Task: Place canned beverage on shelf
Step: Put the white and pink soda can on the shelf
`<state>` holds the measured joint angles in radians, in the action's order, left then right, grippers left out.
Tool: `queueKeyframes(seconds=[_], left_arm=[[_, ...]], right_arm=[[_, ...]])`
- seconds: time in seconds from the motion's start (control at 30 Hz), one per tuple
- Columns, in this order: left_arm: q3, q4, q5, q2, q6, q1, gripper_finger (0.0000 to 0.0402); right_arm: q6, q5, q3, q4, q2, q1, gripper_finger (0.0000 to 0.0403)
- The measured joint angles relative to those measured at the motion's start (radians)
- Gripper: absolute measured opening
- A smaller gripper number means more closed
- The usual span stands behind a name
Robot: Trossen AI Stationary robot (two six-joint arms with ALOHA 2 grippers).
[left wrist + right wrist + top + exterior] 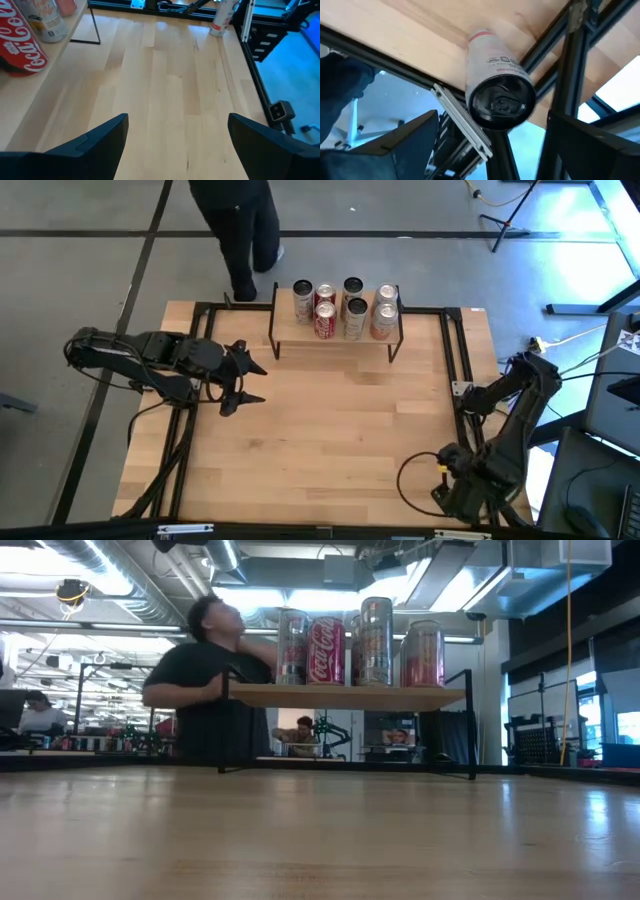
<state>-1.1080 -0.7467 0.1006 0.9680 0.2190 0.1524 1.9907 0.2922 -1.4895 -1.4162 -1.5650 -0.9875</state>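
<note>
Where shelved, red Coca-Cola can (pixel 325 650)

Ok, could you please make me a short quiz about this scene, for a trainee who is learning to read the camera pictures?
1. True or false: the left gripper is holding a can.
2. Where does the red cola can stand? A: on the shelf. B: on the big tabletop. C: on the floor.
3. Fill the gap: beyond the shelf, at the table's far side, there is a ___ in dark clothes.

Key
1. False: its jaws are open and empty, above bare tabletop.
2. A: it stands upright among the other cans.
3. A person.
</note>
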Motion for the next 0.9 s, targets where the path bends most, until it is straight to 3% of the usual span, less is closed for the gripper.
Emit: queueKeyframes(seconds=[0.37,0.73,0.9], left_arm=[[0.0,0.0,-0.044,0.0,0.034,0.0,0.0329],[0.0,0.0,-0.069,0.0,0.041,0.0,0.0329],[0.0,0.0,-0.07,0.0,0.041,0.002,0.0329]], right_arm=[[0.017,-0.059,0.017,-0.016,-0.049,-0.022,0.0363],[-0.002,-0.004,0.196,0.222,-0.05,-0.021,0.0362],[-0.024,0.041,0.238,0.276,-0.05,-0.021,0.0321]])
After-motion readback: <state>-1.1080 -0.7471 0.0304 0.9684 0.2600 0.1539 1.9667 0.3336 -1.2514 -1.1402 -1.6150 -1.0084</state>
